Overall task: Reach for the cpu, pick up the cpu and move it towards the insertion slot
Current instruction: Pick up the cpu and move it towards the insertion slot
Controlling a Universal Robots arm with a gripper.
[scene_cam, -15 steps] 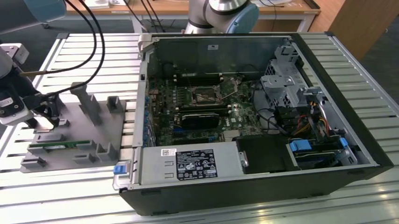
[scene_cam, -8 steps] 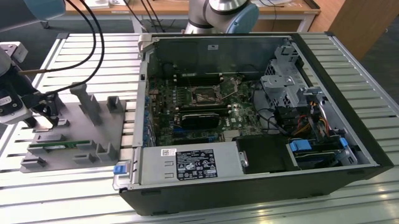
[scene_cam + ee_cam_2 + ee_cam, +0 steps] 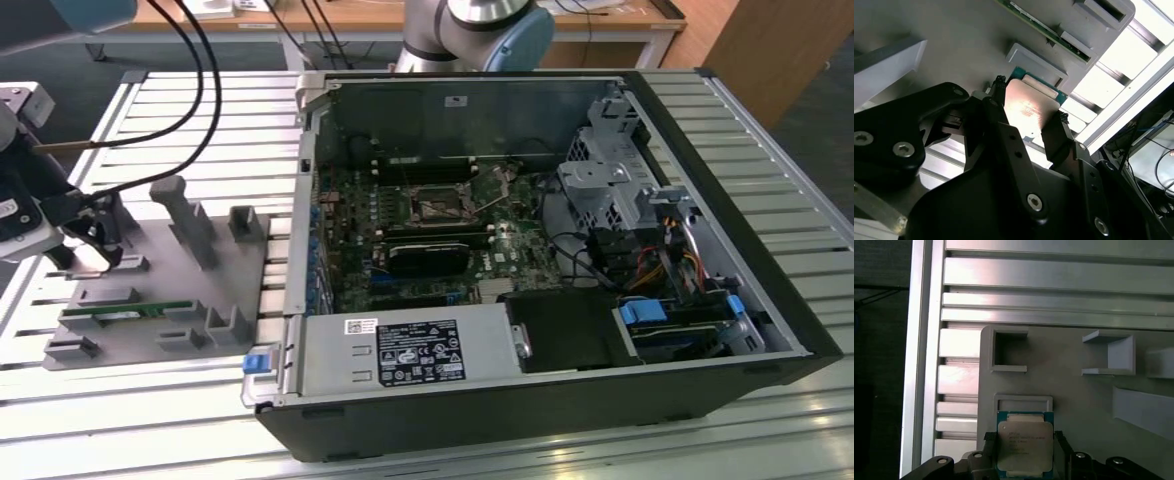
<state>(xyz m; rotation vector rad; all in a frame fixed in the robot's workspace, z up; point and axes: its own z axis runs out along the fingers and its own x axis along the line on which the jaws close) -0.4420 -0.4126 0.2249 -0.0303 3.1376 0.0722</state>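
The cpu (image 3: 1024,445) is a flat square chip with a silvery top and green rim. It is held above the grey fixture plate (image 3: 1074,390), near a small raised bracket (image 3: 1023,402). In both wrist views my gripper (image 3: 1024,440) has a black finger against each of two opposite edges of the cpu (image 3: 1026,107), so it is shut on it. In the exterior view the gripper (image 3: 83,243) hangs over the fixture plate (image 3: 160,290) at that view's left. The insertion slot (image 3: 438,207), a square socket with a metal frame, sits on the motherboard inside the open computer case (image 3: 534,390).
A long green memory stick (image 3: 116,313) lies in a holder on the fixture plate. Grey posts (image 3: 187,225) and brackets stand up from the plate. The case walls, drive cage (image 3: 607,185) and cables (image 3: 667,265) surround the motherboard. All rests on a slatted aluminium table (image 3: 200,120).
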